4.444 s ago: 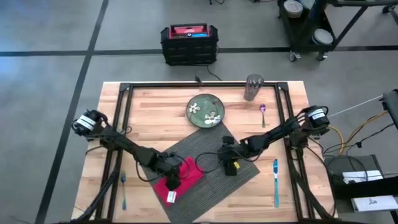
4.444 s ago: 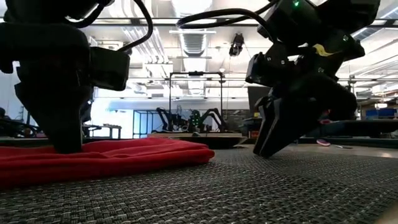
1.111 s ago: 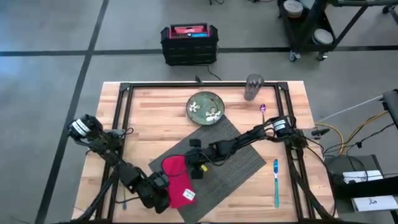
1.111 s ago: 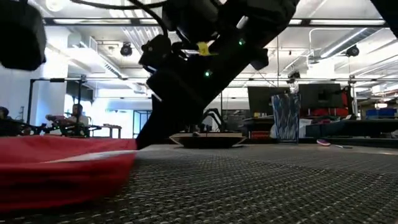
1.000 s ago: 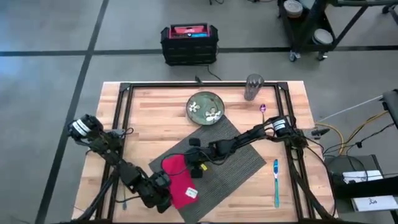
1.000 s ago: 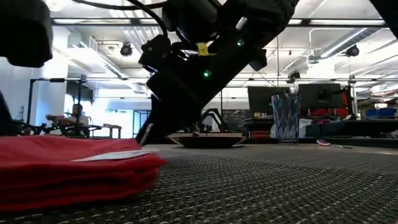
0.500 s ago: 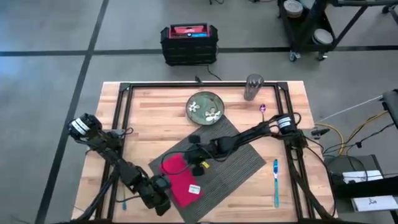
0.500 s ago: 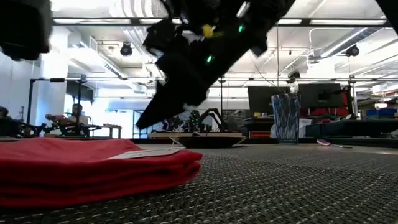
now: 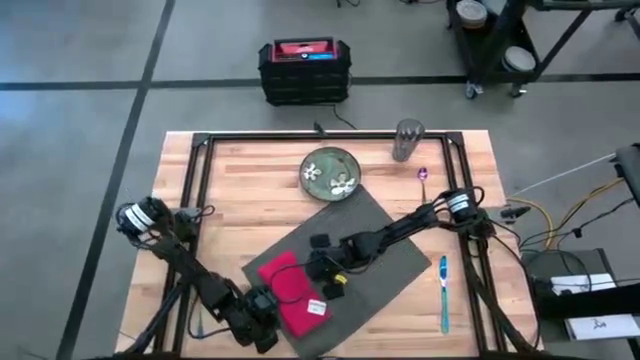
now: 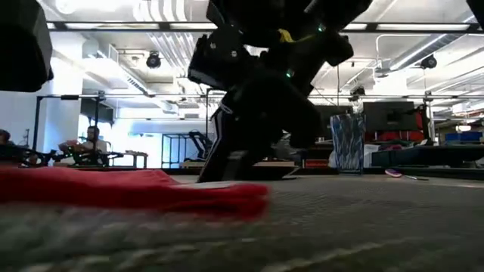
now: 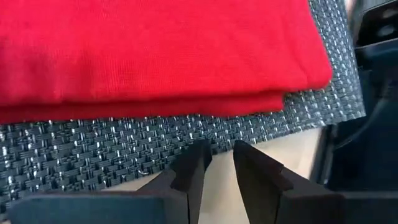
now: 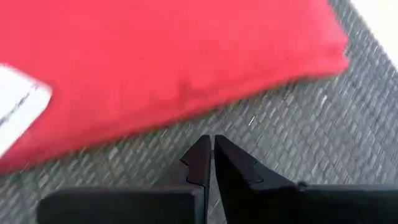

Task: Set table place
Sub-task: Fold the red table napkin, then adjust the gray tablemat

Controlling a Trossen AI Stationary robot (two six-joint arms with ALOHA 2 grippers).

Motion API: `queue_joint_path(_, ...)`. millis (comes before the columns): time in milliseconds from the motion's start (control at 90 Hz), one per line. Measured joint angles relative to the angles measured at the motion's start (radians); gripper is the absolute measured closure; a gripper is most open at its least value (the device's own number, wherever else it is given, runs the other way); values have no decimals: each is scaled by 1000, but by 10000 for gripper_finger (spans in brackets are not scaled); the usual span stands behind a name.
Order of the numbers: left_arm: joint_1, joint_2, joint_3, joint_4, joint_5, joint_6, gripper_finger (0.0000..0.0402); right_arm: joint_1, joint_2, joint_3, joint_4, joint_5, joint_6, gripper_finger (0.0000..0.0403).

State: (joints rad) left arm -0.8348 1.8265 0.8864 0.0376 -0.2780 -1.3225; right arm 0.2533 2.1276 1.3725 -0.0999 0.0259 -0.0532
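Observation:
The dark grey ribbed placemat (image 9: pixel 375 255) lies askew on the wood table (image 9: pixel 250 190). A folded red napkin (image 9: pixel 288 288) with a white tag (image 9: pixel 317 307) rests flat on the mat's near-left part. My right gripper (image 9: pixel 327 275) is shut, its tips down on the mat (image 12: pixel 280 149) just beside the napkin's edge (image 12: pixel 186 68). My left gripper (image 9: pixel 262 318) hovers at the mat's near-left edge (image 11: pixel 124 162), its fingers a narrow gap apart with bare wood showing between them. My right gripper presses its shut fingertips (image 12: pixel 200 149) on the mat's top face beside the napkin's folded edge, slanting down from the table's right. The mat stays flat on the table. Whether my left gripper's fingertips (image 11: pixel 193 158) touch the mat's edge, I cannot tell.
A green plate (image 9: pixel 331 175) sits at the mat's far corner, a glass (image 9: pixel 407 140) and a purple spoon (image 9: pixel 423 177) at the far right. A blue utensil (image 9: pixel 444 295) lies right of the mat and a teal one (image 9: pixel 198 305) by the left rail.
My right gripper has moved toward the table's near edge and a little right, its tips kept on the mat. The mat has slid a little toward the right with the napkin riding on it. My left gripper has shifted slightly toward the near edge.

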Motion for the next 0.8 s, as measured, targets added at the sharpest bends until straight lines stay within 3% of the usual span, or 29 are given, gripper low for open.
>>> queue_joint_path(400, 1, -2, 7, -23, 1, 31, 327, -38, 2, 1, 157, 2, -46, 394)
queue_joint_path(567, -3, -50, 3, -125, 35, 19, 326, -67, -66, 8, -83, 57, -89, 394)
queue_joint_path(800, -5, -156, 1, -443, 25, 6, 326, -55, -209, -62, -405, 52, -22, 394)
